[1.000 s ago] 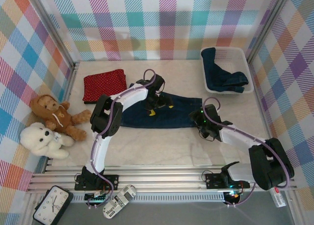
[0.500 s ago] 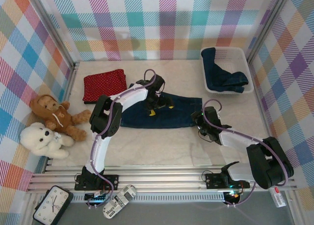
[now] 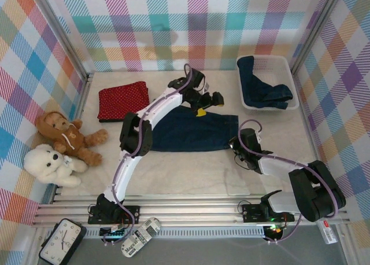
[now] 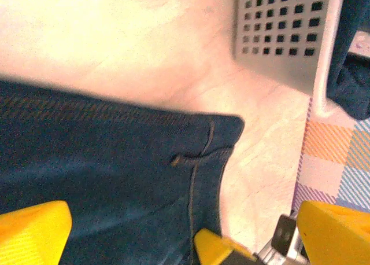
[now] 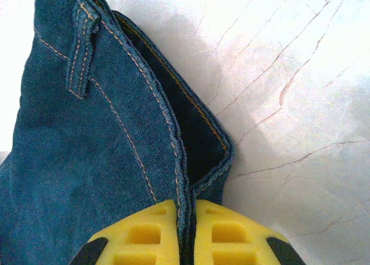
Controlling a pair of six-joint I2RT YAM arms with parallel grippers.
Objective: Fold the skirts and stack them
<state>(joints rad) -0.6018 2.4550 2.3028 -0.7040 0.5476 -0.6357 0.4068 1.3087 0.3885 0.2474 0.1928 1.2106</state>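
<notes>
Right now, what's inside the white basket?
One dark blue denim skirt, bunched up and covering most of the basket floor. A bare patch of floor shows at the far right corner. Anything lying under the denim is covered and cannot be seen.

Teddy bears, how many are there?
2. In the top view, the brown teddy bear sits at the far left, and the white teddy bear lies touching it, just below. I see no sign of any hidden ones.
</notes>
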